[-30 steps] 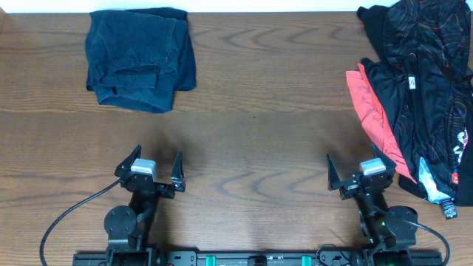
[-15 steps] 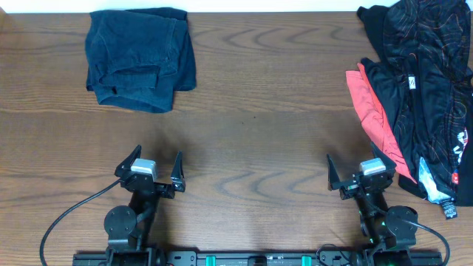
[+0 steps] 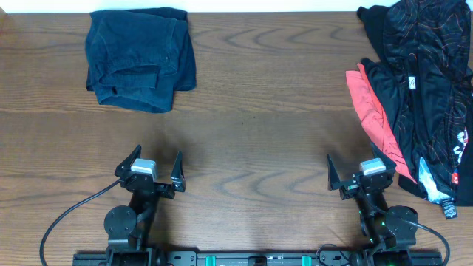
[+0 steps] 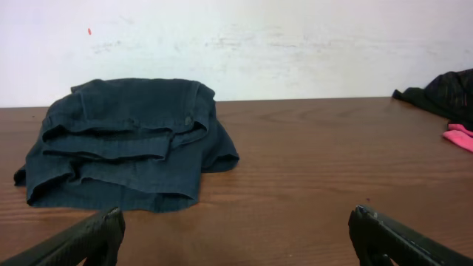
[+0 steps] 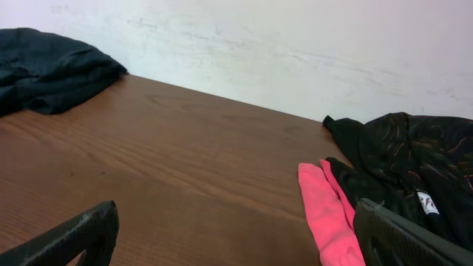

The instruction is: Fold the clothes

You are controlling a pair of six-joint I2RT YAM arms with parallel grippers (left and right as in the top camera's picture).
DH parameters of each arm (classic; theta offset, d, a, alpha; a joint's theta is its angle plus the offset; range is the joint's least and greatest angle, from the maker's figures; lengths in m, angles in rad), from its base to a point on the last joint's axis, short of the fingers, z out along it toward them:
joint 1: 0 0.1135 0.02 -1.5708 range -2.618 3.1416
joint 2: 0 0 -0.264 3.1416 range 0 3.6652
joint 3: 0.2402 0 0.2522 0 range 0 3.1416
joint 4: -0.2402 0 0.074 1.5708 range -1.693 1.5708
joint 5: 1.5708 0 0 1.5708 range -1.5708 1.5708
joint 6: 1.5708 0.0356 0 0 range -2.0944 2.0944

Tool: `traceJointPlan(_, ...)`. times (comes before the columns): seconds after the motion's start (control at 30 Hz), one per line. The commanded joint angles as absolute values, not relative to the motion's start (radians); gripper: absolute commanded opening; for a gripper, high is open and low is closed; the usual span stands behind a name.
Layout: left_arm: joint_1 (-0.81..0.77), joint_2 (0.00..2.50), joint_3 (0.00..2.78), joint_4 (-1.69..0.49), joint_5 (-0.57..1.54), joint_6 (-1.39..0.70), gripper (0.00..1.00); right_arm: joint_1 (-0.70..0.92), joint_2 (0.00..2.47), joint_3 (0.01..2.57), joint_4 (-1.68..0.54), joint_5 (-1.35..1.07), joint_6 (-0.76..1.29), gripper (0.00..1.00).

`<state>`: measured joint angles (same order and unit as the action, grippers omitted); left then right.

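Dark navy-blue shorts (image 3: 139, 58) lie folded in a bundle at the table's far left; they also show in the left wrist view (image 4: 126, 140) and at the far left of the right wrist view (image 5: 44, 70). My left gripper (image 3: 156, 159) rests near the front edge, open and holding nothing (image 4: 235, 216), well short of the shorts. Over at the front right, my right gripper (image 3: 363, 164) also stands open and holds nothing (image 5: 236, 210). A heap of black patterned clothes (image 3: 421, 89) lies just to its right.
A red-pink garment (image 3: 373, 118) sticks out from under the black heap (image 5: 414, 162), close to my right gripper's outer finger (image 5: 329, 214). A white wall runs behind the table's far edge. Bare brown wood (image 3: 259, 111) lies between the two clothing piles.
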<state>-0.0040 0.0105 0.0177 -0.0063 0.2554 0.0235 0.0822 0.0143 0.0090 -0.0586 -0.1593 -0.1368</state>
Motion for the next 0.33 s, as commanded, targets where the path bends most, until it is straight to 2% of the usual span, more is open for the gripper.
traceJointPlan(0.0, -0.009, 0.005, 0.004, -0.048, 0.269, 0.029, 0.98, 0.065, 0.007, 0.006, -0.06, -0.154, -0.136, 0.99)
traceJointPlan(0.3, -0.009, 0.005, 0.004, -0.048, 0.269, 0.029, 0.98, 0.065, 0.007, 0.006, -0.06, -0.154, -0.136, 0.99)
